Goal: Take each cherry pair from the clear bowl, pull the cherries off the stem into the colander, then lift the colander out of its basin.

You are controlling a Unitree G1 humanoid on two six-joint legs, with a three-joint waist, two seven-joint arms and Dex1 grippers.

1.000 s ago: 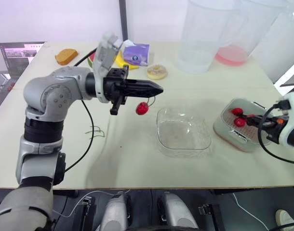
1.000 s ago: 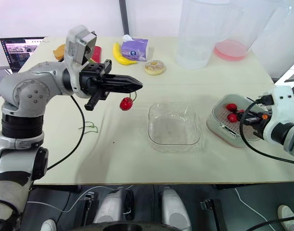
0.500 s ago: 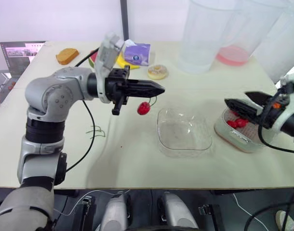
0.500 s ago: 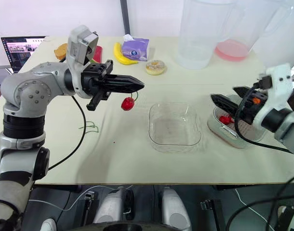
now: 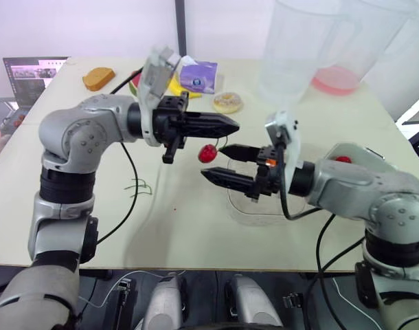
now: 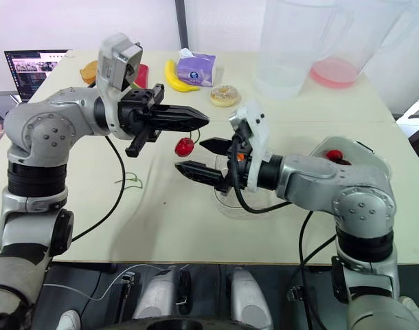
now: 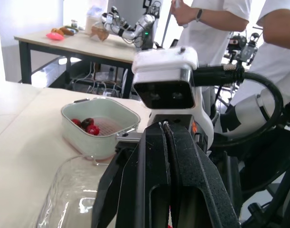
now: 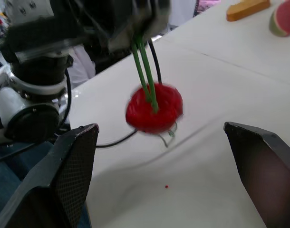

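Red, round and glossy, the cherry (image 5: pixel 207 152) hangs in the air on thin green stems (image 8: pixel 145 71) that run up into the left gripper (image 5: pixel 235 125), whose two black fingers are pressed flat together on the stem tops, level above the pale cream tabletop (image 5: pixel 196 227). In the right wrist view the fruit is blurred, but a single cherry hangs there. From the other side the right gripper (image 5: pixel 213 161) points at the fruit with its black fingers spread wide apart; the cherry hangs just ahead of their tips, touching neither finger. This gripper and its forearm reach across the square clear plastic bowl (image 7: pixel 69 194), which sits on the table beneath them, to the right of the cherry. Farther to the robot's right stands the white rounded basin (image 7: pixel 95 147) with the pink slotted colander (image 7: pixel 111 124) seated inside it, and a few loose red cherries (image 7: pixel 88 126) lie together on the colander floor. A bare green stem (image 5: pixel 137 187) lies on the table below the left forearm. Along the far edge of the table are a laptop (image 5: pixel 31 72), a brown slice of bread (image 5: pixel 98 77), a yellow banana (image 6: pixel 172 77), a purple tissue pack (image 6: pixel 196 67), a glazed doughnut (image 6: pixel 225 95) and two tall clear pitchers (image 5: pixel 295 48), the farther one with a pink bottom. People in white shirts (image 7: pixel 216 23) stand beyond the table.
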